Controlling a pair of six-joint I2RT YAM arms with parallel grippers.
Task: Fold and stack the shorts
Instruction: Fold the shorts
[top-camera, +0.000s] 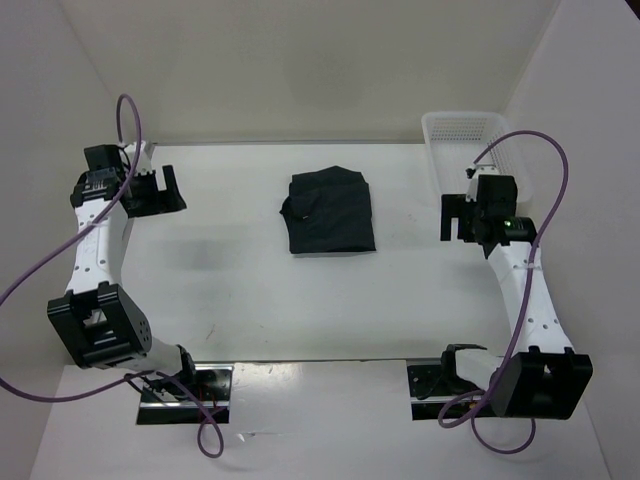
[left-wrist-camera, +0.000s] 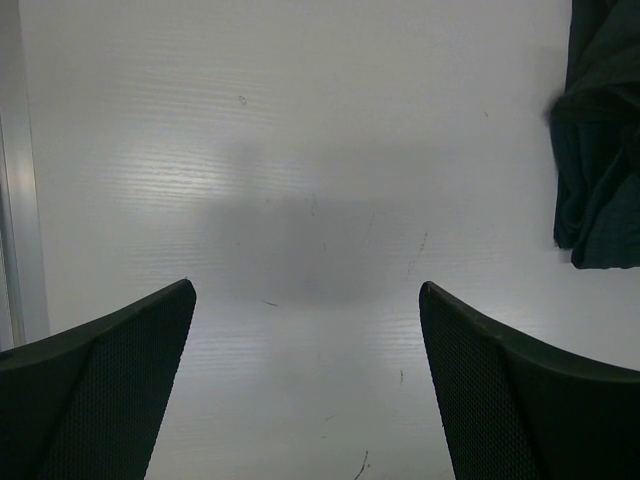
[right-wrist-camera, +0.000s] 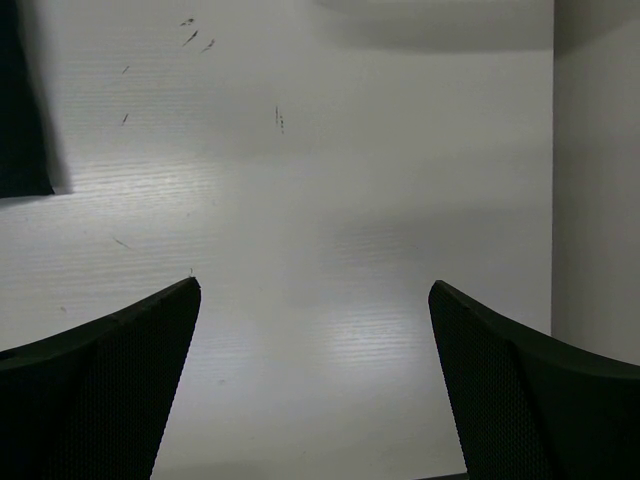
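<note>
Shorts (top-camera: 330, 212): one item, black soft cloth, folded into a compact, roughly square bundle with a slight peak on its 12 o'clock edge. It lies flat on the white worktop (top-camera: 230, 280), near the middle and a little toward 12 o'clock in the overhead view. It is apart from both of my sets of fingers.

My left fingers (top-camera: 155, 192): at 9 o'clock from the shorts and well apart from them. They are spread wide and hold nothing. From my left wrist I see both dark textured tips at the bottom corners, with bare worktop and a soft shadow between them. A rumpled edge of the shorts shows at 3 o'clock of that view, clear of either tip.

My right fingers (top-camera: 456, 218): at 3 o'clock from the shorts and apart from them. They are spread wide and likewise empty. From my right wrist the two tips frame bare worktop. A thin strip of the black cloth sits at the 9 to 10 o'clock edge of that view.

Basket (top-camera: 470, 135): white plastic mesh, at 2 o'clock from the shorts, just beyond my right fingers toward 12 o'clock. I cannot tell what it holds.
</note>
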